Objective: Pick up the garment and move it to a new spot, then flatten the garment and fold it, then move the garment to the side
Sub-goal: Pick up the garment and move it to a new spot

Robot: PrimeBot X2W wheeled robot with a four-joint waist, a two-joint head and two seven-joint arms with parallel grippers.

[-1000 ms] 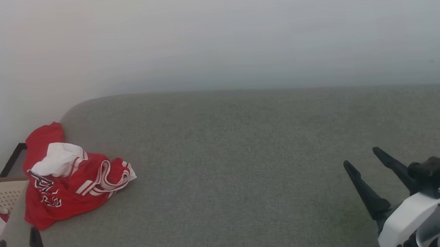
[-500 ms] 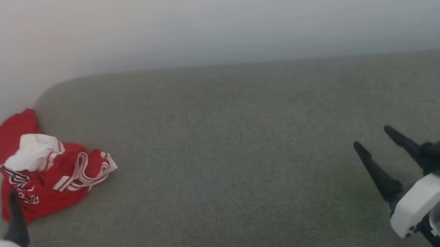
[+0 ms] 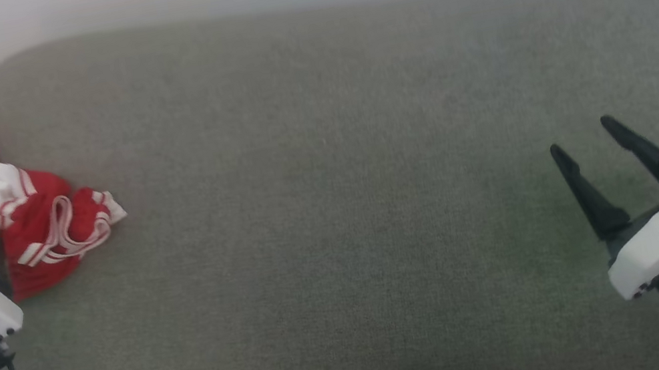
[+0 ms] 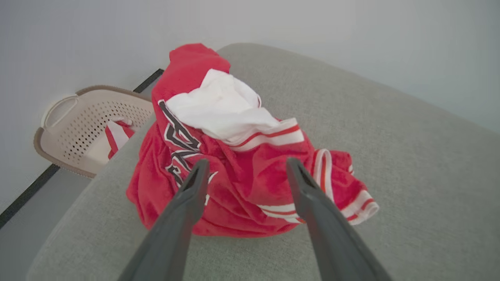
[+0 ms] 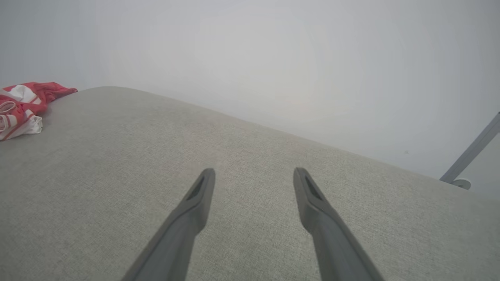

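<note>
Left wrist view: your left gripper (image 4: 244,166) hangs just above the garment (image 4: 242,195), its two dark fingers spread wide with nothing between them. The garment is a crumpled red heap near the rounded corner of the grey cushion (image 4: 410,156). A white panel lies bunched on top, dark block lettering runs down one side, and striped trim trails toward the cushion's middle. The beige perforated basket (image 4: 78,121) sits on the floor beyond the cushion's edge, with a scrap of red-and-white cloth inside it.

Right wrist view: your right gripper (image 5: 254,173) hovers over bare grey fabric, fingers likewise parted and holding nothing. The garment shows as a red-and-white bundle at the far left edge, well apart from this gripper. A pale wall (image 5: 273,58) rises behind the cushion.

Head view: the garment lies at the cushion's far left, partly behind the white housing of your left arm. One dark finger of that arm reaches the heap's near edge. Your right gripper stands at the lower right, fingers apart and pointing away from you, well clear of the garment.
</note>
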